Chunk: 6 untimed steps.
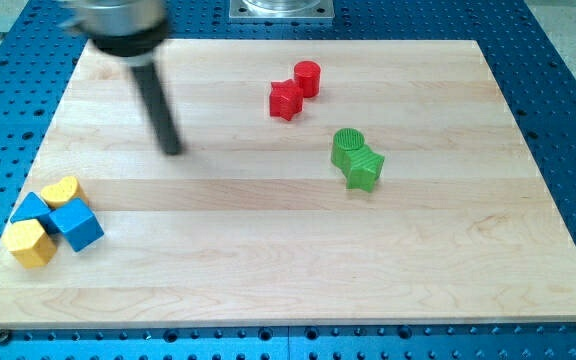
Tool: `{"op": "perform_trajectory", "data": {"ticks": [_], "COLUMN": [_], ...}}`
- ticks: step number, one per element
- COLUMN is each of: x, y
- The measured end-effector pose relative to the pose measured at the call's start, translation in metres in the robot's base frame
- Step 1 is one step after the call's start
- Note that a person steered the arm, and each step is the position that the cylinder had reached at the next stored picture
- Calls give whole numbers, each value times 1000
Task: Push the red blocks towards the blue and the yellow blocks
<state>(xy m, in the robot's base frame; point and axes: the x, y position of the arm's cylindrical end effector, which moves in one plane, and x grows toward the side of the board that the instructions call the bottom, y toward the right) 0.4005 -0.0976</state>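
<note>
Two red blocks sit touching near the view's top centre: a red cylinder [307, 77] and a red star-shaped block [285, 99] just below-left of it. At the view's lower left is a cluster: a yellow heart-shaped block [62, 190], a blue block [31, 209] beside it, a blue cube [76, 226] and a yellow block [31, 243]. My tip [172, 150] moves low over the board at the upper left, well left of the red blocks and above-right of the blue and yellow cluster, touching no block.
A green cylinder [348, 146] and a green star-shaped block [365, 168] sit touching, right of centre, below the red blocks. The wooden board [288, 270] lies on a blue perforated table [568, 90].
</note>
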Motion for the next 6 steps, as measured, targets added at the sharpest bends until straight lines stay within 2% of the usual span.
{"op": "perform_trajectory", "data": {"ticks": [1,2,3,4,6], "x": [-35,-89,-136,-148,-32], "y": [102,156,177,160,6]}}
